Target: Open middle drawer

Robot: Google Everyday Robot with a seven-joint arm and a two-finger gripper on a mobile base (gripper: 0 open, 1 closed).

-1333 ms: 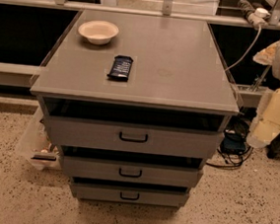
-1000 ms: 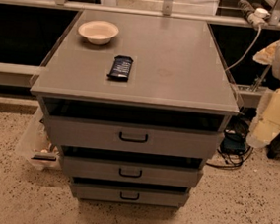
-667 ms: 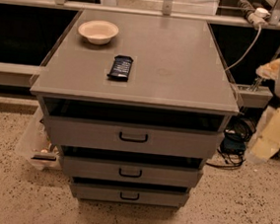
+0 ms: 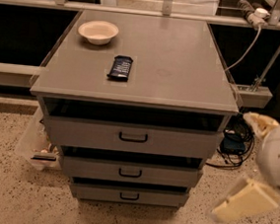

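Note:
The middle drawer [image 4: 90, 168] is the second of three grey fronts on the cabinet, low and wide, with a small black loop handle [image 4: 130, 172] at its centre. Its front sits in line with the lowest drawer [image 4: 92, 192] below it. The taller top drawer [image 4: 88, 133] is above. My gripper [image 4: 257, 164] is at the lower right, to the right of the cabinet and apart from it, level with the drawers. Its cream fingers [image 4: 246, 200] are spread and hold nothing.
On the cabinet top [image 4: 184, 63] lie a white bowl [image 4: 98, 31] and a dark packet [image 4: 120, 67]. A clear plastic box [image 4: 34, 143] stands on the floor at the left. Cables and a dark device [image 4: 233, 143] lie on the floor at the right.
My arm has come down from the upper right to the lower right, closer to the drawers' height. The drawers, bowl and packet have not moved.

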